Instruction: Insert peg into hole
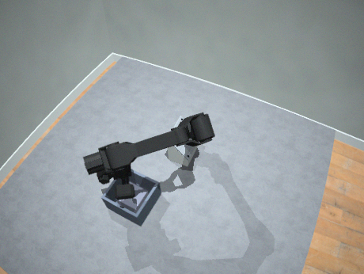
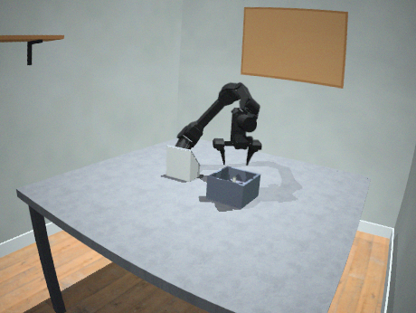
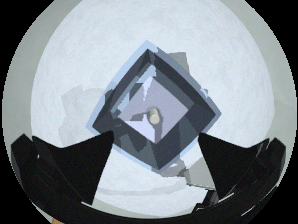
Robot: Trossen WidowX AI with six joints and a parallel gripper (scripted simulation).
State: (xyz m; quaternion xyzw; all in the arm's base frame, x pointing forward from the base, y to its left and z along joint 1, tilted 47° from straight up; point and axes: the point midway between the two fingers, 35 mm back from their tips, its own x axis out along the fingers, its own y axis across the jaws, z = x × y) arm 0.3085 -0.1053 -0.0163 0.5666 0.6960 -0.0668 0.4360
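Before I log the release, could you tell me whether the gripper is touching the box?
Apart: in the exterior view, the open gripper hangs above the box, tabletop showing between fingertips and rim.

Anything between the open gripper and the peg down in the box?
Nothing visible. The gripper hangs open and empty above the open box. In the wrist view the peg shows end-on at the middle of the box floor, with an unblocked line down between the fingers. The box walls ring it but do not cover it.
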